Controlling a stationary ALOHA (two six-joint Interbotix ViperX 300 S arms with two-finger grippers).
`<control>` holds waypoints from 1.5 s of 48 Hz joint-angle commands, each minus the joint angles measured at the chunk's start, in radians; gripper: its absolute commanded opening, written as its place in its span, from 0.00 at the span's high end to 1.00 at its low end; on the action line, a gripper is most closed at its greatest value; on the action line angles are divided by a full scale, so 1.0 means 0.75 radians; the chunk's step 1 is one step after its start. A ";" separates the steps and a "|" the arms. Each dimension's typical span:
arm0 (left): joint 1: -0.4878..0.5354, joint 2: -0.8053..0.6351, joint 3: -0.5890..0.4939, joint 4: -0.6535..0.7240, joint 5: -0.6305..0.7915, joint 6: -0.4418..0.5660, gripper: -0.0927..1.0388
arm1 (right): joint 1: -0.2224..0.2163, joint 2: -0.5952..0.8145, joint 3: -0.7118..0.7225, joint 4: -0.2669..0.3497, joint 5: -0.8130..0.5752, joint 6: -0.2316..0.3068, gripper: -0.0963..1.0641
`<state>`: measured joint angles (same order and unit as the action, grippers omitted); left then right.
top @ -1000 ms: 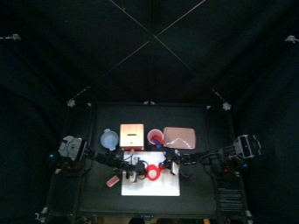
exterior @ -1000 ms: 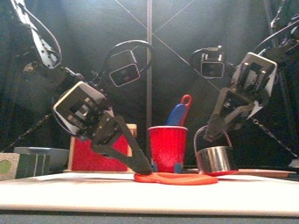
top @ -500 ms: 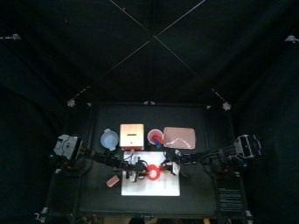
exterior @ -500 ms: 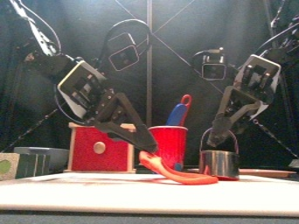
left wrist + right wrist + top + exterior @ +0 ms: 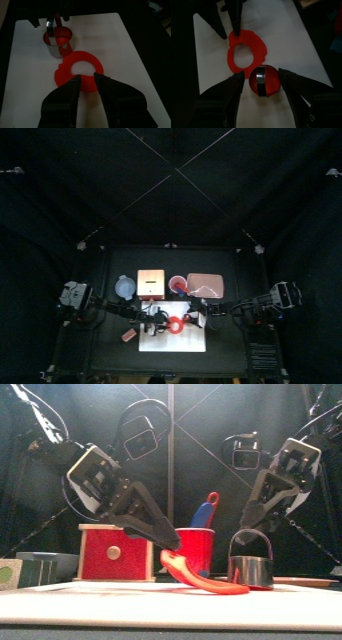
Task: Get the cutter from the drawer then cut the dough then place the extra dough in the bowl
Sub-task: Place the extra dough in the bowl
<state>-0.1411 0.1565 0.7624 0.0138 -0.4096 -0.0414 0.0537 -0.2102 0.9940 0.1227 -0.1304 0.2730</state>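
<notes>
Left gripper pinches the floppy red dough ring; right gripper gapes above the shiny round cutter.

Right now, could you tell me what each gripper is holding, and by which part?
The left gripper pinches the dough ring at its rim; the right gripper holds nothing.

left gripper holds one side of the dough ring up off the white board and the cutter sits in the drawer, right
Only the cutter is misplaced: it stands on the white board beside the dough ring, as the left wrist view shows. The left gripper does hold one side of the ring up.
</notes>
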 commanded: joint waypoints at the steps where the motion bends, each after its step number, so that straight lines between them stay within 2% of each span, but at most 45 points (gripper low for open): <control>1: 0.004 -0.041 -0.016 0.002 -0.008 -0.002 0.29 | -0.006 -0.033 0.000 -0.002 -0.004 0.000 0.14; 11: 0.031 -0.004 -0.045 -0.110 0.022 -0.012 0.29 | -0.006 -0.033 0.010 -0.002 0.006 0.000 0.14; 19: 0.096 0.020 -0.131 -0.274 0.241 0.000 0.27 | -0.006 -0.035 0.012 -0.022 0.016 -0.002 0.14; 26: 0.119 0.078 -0.250 -0.225 0.472 -0.002 0.19 | -0.008 -0.035 0.012 -0.039 0.022 0.002 0.14; 32: 0.121 0.125 -0.329 -0.160 0.579 -0.008 0.10 | -0.006 -0.035 0.012 -0.039 0.025 0.006 0.14; 39: 0.121 0.129 -0.364 -0.145 0.620 -0.008 0.06 | -0.008 -0.035 0.012 -0.037 0.041 0.008 0.14; 72: 0.108 0.170 -0.374 -0.125 0.628 -0.008 0.07 | -0.006 -0.082 0.031 -0.039 0.104 0.002 0.14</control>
<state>-0.0583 0.2930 0.5077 -0.0828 0.0644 -0.0460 0.0506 -0.2408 1.0216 0.0951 -0.0491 0.2761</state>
